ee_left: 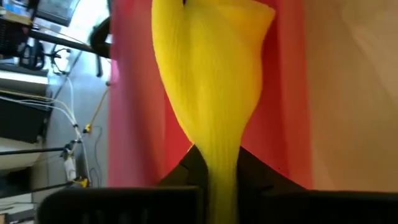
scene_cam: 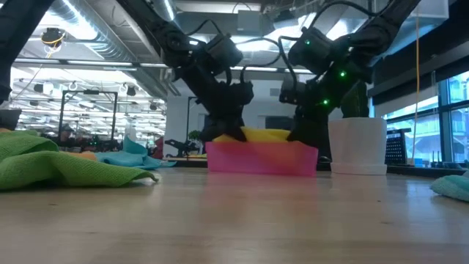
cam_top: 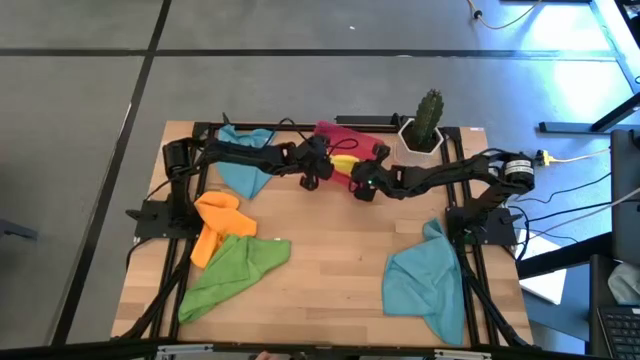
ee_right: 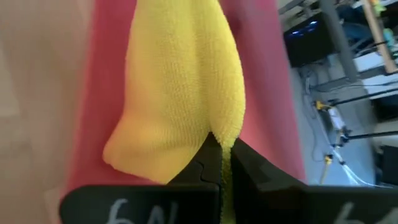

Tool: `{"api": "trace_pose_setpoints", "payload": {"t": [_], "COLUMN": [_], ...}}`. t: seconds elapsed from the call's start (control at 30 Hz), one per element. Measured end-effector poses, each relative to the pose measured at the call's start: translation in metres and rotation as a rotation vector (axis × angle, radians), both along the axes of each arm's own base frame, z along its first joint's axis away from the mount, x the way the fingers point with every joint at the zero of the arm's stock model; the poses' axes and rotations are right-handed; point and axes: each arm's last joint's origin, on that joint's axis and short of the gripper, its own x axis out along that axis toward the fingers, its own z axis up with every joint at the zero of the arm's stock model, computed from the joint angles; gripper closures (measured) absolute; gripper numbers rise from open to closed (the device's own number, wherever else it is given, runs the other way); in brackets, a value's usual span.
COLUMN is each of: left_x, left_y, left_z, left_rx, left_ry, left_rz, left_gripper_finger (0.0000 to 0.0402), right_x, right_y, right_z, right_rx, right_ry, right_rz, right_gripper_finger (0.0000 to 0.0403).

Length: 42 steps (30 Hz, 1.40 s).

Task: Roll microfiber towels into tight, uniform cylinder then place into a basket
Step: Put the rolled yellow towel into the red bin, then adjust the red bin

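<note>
A rolled yellow microfiber towel (cam_top: 345, 163) hangs along the red basket (cam_top: 338, 134) at the table's far side, its top just above the basket's rim (scene_cam: 260, 157). My left gripper (ee_left: 219, 163) is shut on its left end and my right gripper (ee_right: 222, 148) on its right end. A teal towel (cam_top: 246, 170), an orange towel (cam_top: 214, 226) and a green towel (cam_top: 236, 270) lie loose on the left of the table. Another teal towel (cam_top: 425, 285) lies at the right. My left gripper pinches the yellow towel's narrowed left end (ee_left: 219, 140) between its two fingers (ee_left: 189, 167). It slants down from the table's left and lies along the roll. The roll widens away from the fingers over the basket; whether it rests on the basket's floor I cannot tell. My right gripper pinches the towel's right end (ee_right: 214, 127) between its two fingers (ee_right: 249, 163), which meet on a thin bunch of cloth. It slants down from the table's right and lies along the roll. The towel bulges out beyond the fingertips above the basket.
A white hexagonal pot (cam_top: 420, 143) with a cactus (cam_top: 429, 112) stands just right of the basket, close to my right arm. The middle of the wooden table (cam_top: 330, 250) lies bare between the loose towels.
</note>
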Motion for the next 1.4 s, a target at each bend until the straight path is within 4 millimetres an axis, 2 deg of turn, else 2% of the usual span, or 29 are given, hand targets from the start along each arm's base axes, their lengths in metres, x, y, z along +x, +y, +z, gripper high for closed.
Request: {"api": "trace_pose_setpoints", "payload": {"t": [0.27,0.43,0.53,0.83,1.0,1.2,1.4], "left_x": [-0.002,-0.003,-0.003,-0.002,0.003,0.007,-0.014], "left_y": [-0.004,-0.009,-0.013,-0.016,-0.014,-0.016,-0.026], "left_z": [-0.003,-0.003,-0.003,0.001,0.015,0.045,0.081], "left_rx": [0.008,0.066,0.096,0.148,0.167,0.144,0.028], "left_ry": [0.052,0.106,0.127,0.171,0.188,0.217,0.092], "left_rz": [0.014,0.059,0.08,0.094,0.125,0.226,0.287], "left_gripper_finger": [0.0306,0.0279,0.0269,0.0232,0.0196,0.0177,0.0186], "right_x": [-0.002,-0.003,-0.003,-0.006,-0.006,-0.007,-0.016], "right_y": [0.006,0.009,0.01,0.011,0.011,0.011,0.019], "right_z": [0.005,0.011,0.014,0.022,0.022,0.021,0.032], "right_rx": [0.066,0.129,0.168,0.183,0.185,0.186,0.204], "right_ry": [-0.034,-0.07,-0.102,-0.135,-0.138,-0.123,-0.125], "right_rz": [0.033,0.08,0.1,0.092,0.089,0.086,0.079], "right_gripper_finger": [0.039,0.0385,0.0362,0.0262,0.0235,0.0237,0.0243]}}
